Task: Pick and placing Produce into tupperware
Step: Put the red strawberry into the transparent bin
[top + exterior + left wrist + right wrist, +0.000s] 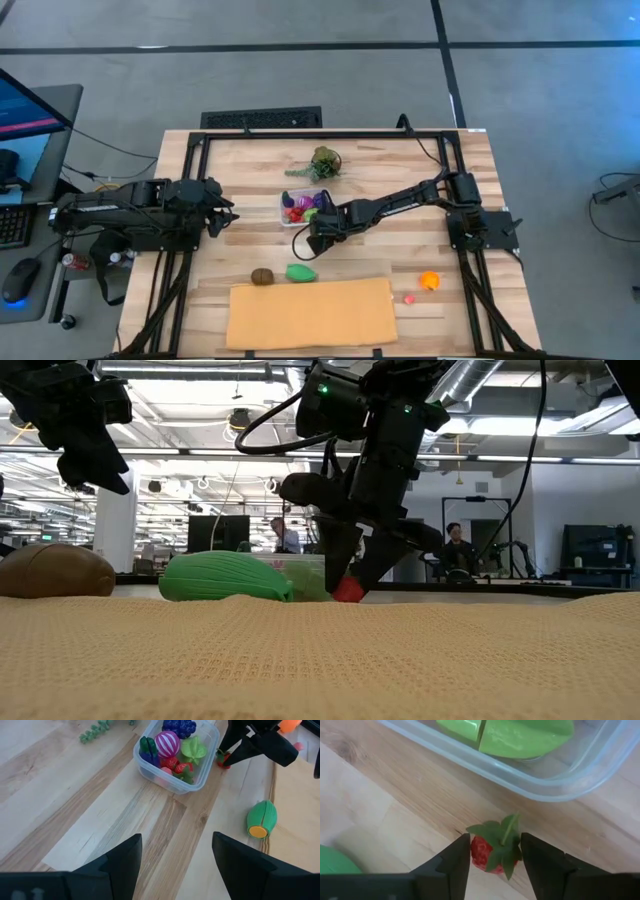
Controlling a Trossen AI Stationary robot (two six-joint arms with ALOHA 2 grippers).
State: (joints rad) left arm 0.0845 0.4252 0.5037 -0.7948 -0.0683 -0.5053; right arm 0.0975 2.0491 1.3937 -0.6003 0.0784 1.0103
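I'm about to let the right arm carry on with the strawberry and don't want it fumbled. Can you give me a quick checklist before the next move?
1. Strawberry sits between the right hand fingers: ok.
2. Firm grip on it: cannot tell; the fingers flank it, whether they squeeze it is unclear.
3. Strawberry off the table: not ok, it appears to rest on the wood beside the tub.
4. Tupperware upright and open on top: ok.
5. Room left in the tupperware: cannot tell; several pieces already fill it.
6. Left hand clear of the tub, open, waiting at the table's left: ok.
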